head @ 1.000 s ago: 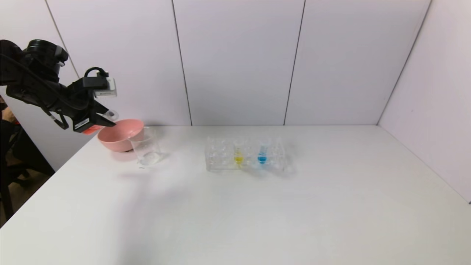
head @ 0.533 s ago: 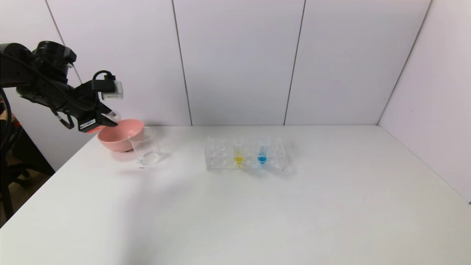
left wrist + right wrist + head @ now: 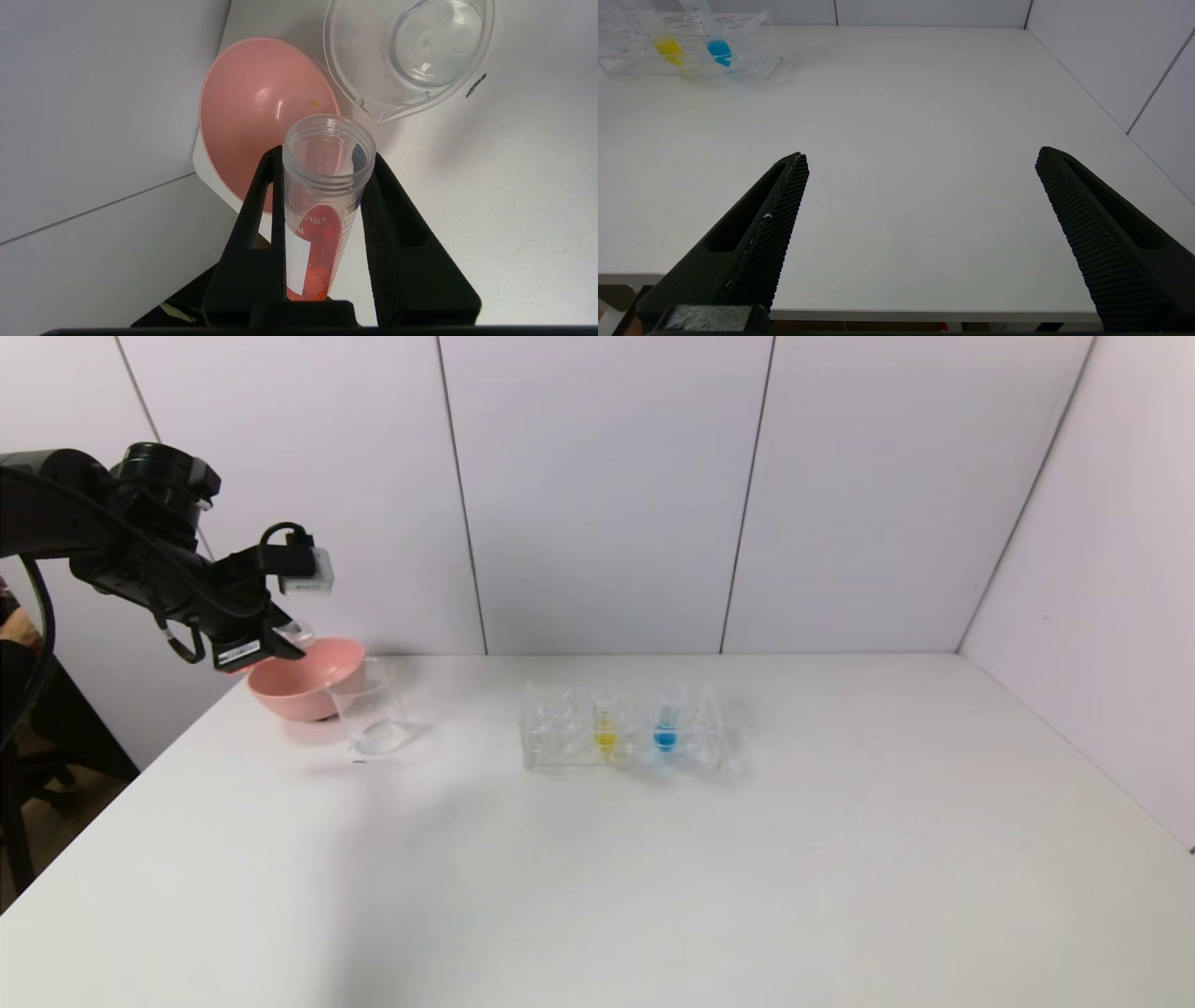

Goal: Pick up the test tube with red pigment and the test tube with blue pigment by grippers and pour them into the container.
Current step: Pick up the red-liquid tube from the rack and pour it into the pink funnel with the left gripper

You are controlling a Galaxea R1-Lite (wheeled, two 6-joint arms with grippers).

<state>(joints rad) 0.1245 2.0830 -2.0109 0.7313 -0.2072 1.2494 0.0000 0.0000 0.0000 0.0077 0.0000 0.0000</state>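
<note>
My left gripper is shut on the test tube with red pigment and holds it tilted in the air at the table's far left. The tube's open mouth hangs above the left rim of the pink bowl. The container, a clear beaker with a pouring lip, stands just right of the bowl, apart from the tube. The test tube with blue pigment stands upright in the clear rack at mid-table. My right gripper is open and empty over the table's near edge.
A tube with yellow liquid stands in the rack left of the blue one. White wall panels close the back and the right side. The table's left edge runs just beyond the bowl.
My left arm has moved slightly to the right with the red tube, bringing its mouth closer over the bowl's rim. Rack, beaker and bowl have not moved.
</note>
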